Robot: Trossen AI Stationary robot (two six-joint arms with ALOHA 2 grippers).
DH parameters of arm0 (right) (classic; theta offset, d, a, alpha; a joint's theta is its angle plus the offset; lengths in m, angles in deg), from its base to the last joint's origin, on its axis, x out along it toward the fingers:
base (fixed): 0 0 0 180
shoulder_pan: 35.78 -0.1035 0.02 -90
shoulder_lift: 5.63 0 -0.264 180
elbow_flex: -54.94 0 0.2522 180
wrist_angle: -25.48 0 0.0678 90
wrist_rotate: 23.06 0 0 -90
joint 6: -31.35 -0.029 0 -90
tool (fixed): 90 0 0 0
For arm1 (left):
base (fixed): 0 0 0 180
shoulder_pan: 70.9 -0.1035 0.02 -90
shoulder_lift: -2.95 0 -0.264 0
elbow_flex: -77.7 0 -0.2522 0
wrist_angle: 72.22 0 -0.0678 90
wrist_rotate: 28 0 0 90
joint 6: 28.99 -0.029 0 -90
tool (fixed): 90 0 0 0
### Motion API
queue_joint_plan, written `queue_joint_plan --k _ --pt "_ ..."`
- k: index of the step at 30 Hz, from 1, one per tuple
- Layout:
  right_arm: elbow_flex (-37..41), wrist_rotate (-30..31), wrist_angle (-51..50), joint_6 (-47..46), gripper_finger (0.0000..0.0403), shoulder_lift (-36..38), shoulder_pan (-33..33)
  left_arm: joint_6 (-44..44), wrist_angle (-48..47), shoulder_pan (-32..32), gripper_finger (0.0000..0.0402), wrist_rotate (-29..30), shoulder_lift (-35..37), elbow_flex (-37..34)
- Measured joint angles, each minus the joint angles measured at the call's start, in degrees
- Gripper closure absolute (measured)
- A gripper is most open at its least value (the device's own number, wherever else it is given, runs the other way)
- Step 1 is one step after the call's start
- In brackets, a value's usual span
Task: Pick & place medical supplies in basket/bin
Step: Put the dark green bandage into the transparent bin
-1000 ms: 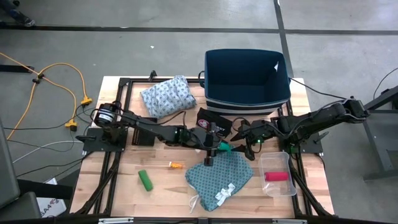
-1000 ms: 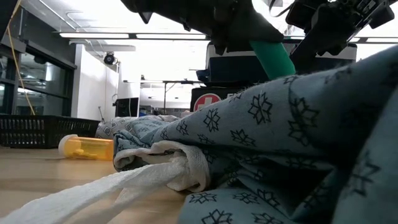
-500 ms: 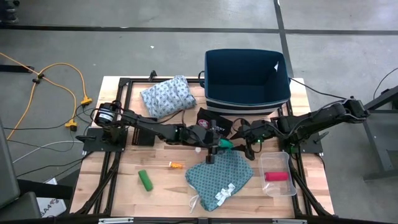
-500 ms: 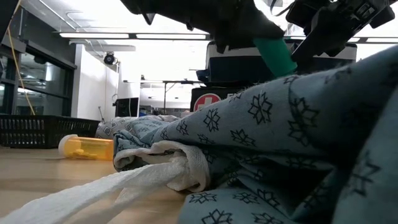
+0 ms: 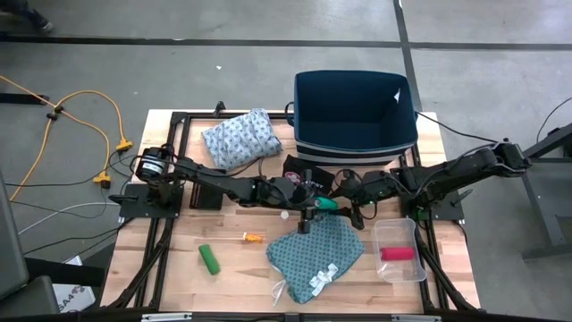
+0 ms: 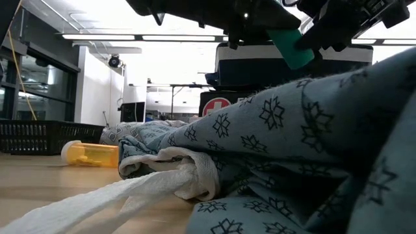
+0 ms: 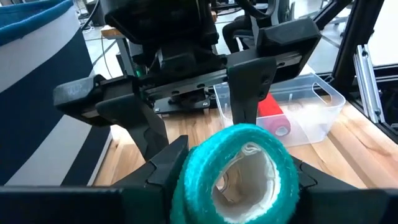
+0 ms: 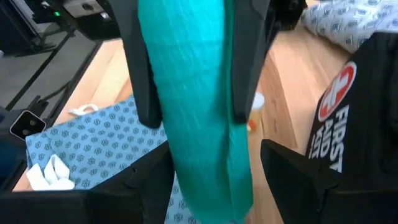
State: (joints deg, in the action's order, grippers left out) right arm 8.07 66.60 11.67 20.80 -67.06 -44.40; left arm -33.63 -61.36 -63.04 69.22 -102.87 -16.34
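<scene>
Two grippers meet above the teal cloth (image 5: 315, 253), mid-table near the bin (image 5: 356, 109); left gripper (image 5: 308, 207) clamps the teal roll (image 7: 239, 171); right gripper (image 5: 353, 199) brackets it, seemingly a handover binward.

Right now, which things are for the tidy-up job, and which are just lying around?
For the job: teal roll, green roll, red roll, teal cloth, pale cloth, orange pill bottle, blue bin.
Lying about: yellow cable, black basket.
</scene>
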Motion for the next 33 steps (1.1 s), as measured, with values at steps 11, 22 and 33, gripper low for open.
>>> queue_joint_plan --k 11,22,33 --pt "0.0 0.0 0.4 0.3 0.0183 0.0 0.0 0.1 -0.1 0.0 0.0250 0.0 0.0 0.0" --pt "0.0 -0.1 0.3 0.3 0.0254 0.0 0.0 0.1 -0.2 0.0 0.0250 0.3 0.0 0.0" --pt "0.0 -0.1 0.3 0.3 0.0267 0.0 0.0 0.1 -0.2 0.0 0.0250 0.2 0.0 0.0"
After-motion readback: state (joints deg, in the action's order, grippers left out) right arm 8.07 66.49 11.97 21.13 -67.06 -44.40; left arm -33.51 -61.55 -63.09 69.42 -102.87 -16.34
